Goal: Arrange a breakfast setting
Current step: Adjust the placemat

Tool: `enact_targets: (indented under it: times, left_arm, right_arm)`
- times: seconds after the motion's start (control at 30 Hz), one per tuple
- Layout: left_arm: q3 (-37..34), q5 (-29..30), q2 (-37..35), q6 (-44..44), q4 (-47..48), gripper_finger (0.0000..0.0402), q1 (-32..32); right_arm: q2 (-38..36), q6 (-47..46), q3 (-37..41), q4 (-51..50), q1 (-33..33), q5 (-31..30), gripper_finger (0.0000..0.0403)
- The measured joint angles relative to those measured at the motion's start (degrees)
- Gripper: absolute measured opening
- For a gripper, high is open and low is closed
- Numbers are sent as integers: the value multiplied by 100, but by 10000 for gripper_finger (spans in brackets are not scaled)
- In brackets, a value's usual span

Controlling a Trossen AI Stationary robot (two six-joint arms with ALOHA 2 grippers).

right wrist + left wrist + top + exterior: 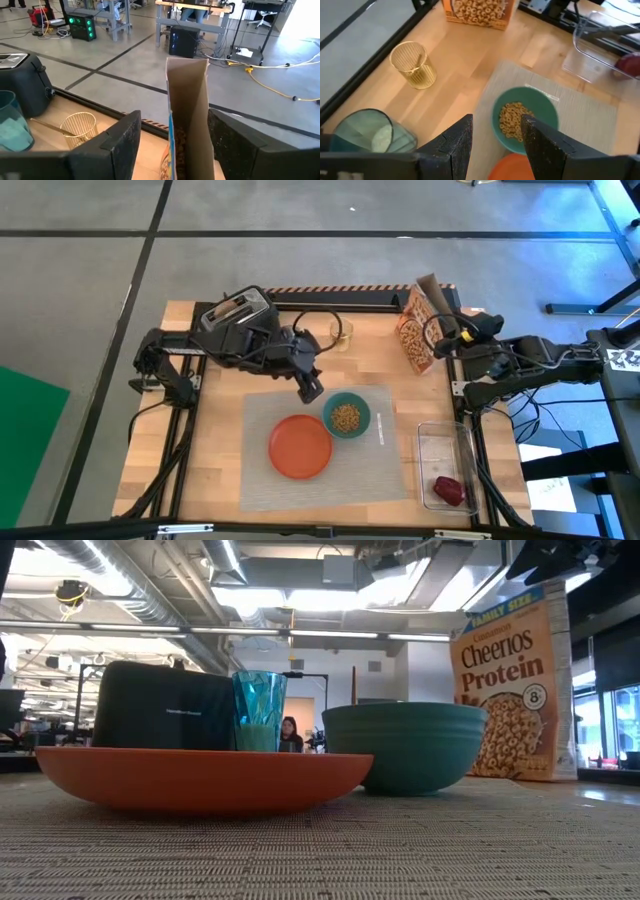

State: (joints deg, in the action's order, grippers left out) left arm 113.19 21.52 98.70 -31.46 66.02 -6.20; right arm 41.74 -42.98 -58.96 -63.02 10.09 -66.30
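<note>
Two containers on the grey placemat matter most: the teal bowl, which holds a small heap of cereal rings, and the orange plate just beside it, which is bare. A pale strip on the mat beside the bowl may be the spoon, though it is too faint to be sure. The teal tumbler stands off the mat near the black toaster; something pale shows inside it. The yellowish glass stands alone on the wooden tabletop. A clear plastic bin past the mat holds the dark-red fruit.

The left pincer hovers above the mat's edge beside the bowl, fingers spread and holding nothing. The right pincer has its fingers on either side of the open cereal box at the tabletop's far edge; I cannot tell whether they press it.
</note>
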Motion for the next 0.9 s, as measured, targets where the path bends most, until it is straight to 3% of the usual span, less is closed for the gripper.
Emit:
enact_targets:
  times: [0.27,0.63,0.9]
  left_arm:
    - [0,14,0,-179,464,161,-196]
    - [-476,81,-6,-640,1429,161,-684]
    - [-1870,-814,4,-1215,1413,161,-1021]
  right_arm:
    - [-2,46,0,226,0,37,221]
    - [-83,1951,-345,1888,2,118,221]
    - [416,3829,-1347,3487,7,1308,221]
